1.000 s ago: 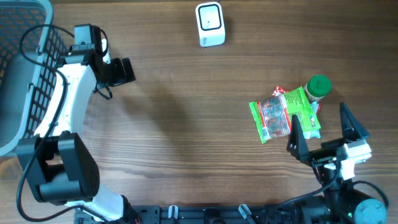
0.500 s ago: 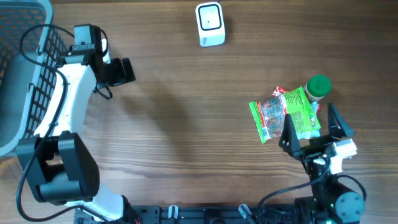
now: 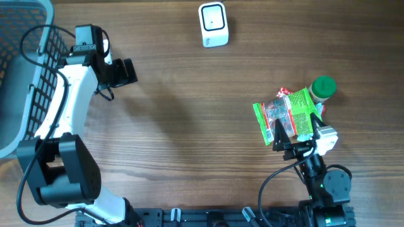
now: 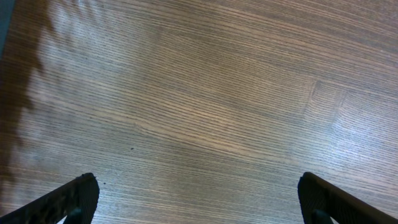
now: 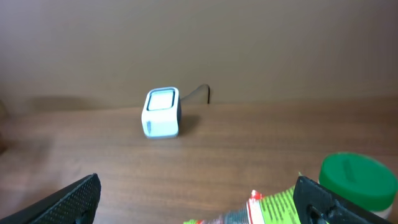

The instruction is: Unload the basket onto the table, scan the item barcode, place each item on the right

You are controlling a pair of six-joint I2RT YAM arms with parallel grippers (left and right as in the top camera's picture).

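Right claw (image 3: 295,128) advanced, partly hiding the green packet's (image 3: 279,113) edge.

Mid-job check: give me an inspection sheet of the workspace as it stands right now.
Surface: wooden table, bare grain.
Job's things: white scanner at far edge; green snack packet lying flat, right side.
Clutter: green-lidded jar against the packet.
Grippers: left gripper open, over bare wood; right gripper open above the packet, not gripping it.
Cables: black cable looped by left arm; scanner lead behind scanner.
Surroundings: wire basket at left edge.
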